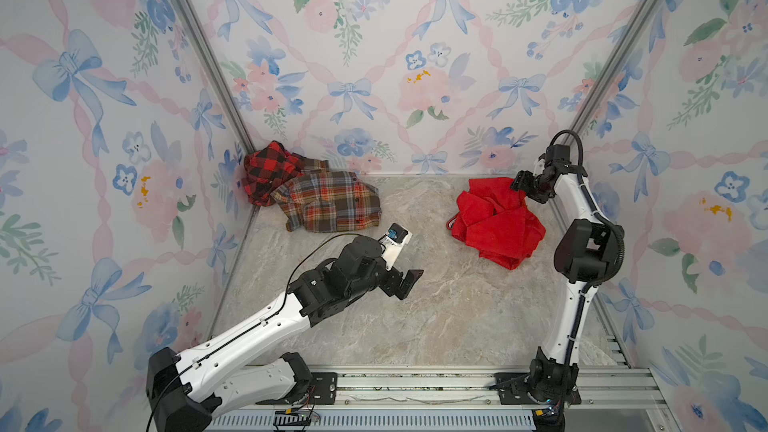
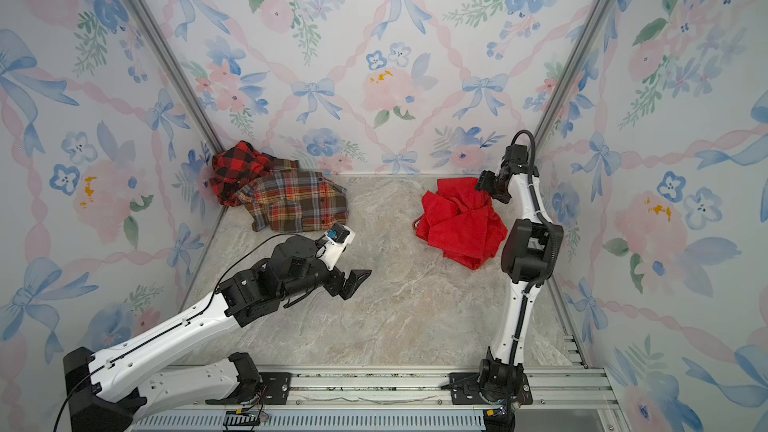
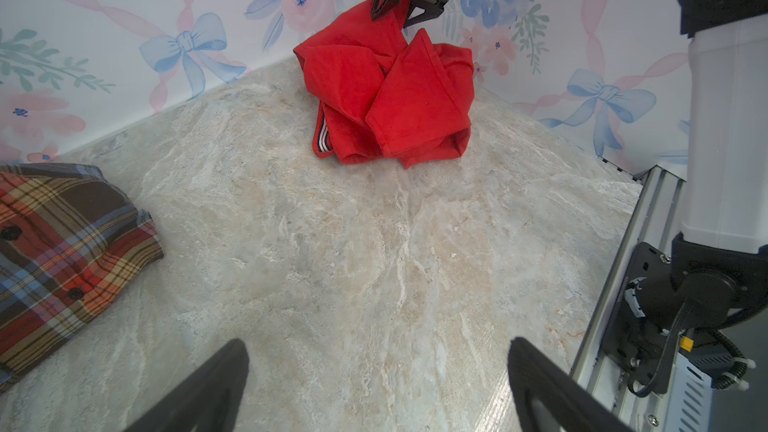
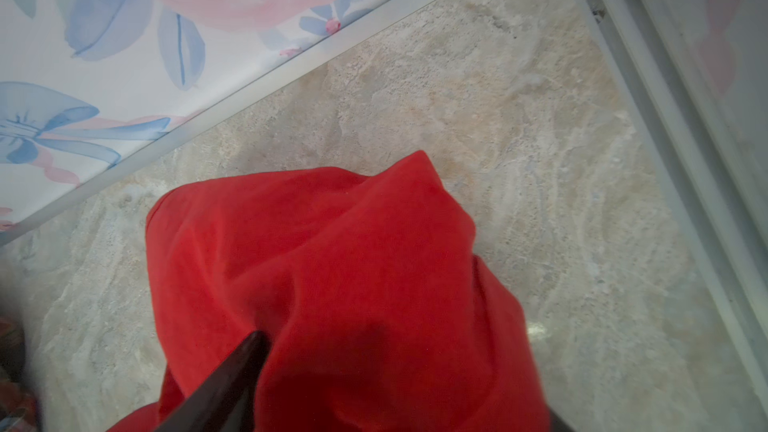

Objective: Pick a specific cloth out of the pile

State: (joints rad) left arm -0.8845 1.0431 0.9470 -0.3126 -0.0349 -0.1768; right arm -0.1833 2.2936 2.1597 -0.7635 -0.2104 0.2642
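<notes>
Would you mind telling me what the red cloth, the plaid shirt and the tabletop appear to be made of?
The red cloth looks like soft, matte woven cotton: it creases and folds limply. The plaid shirt seems to be brushed flannel, with woven checks and dark buttons. The tabletop looks like marble-patterned stone or laminate with a faint sheen; which of the two is unclear.

cloth (image 4: 332, 276) bunched up, plain red, sitting on marble-look tabletop (image 4: 519, 118). right gripper (image 4: 403, 384): 1 dark finger (image 4: 232, 380) pressed into fold, grip unclear tbh. floral wall (image 4: 124, 35) close by.
</notes>
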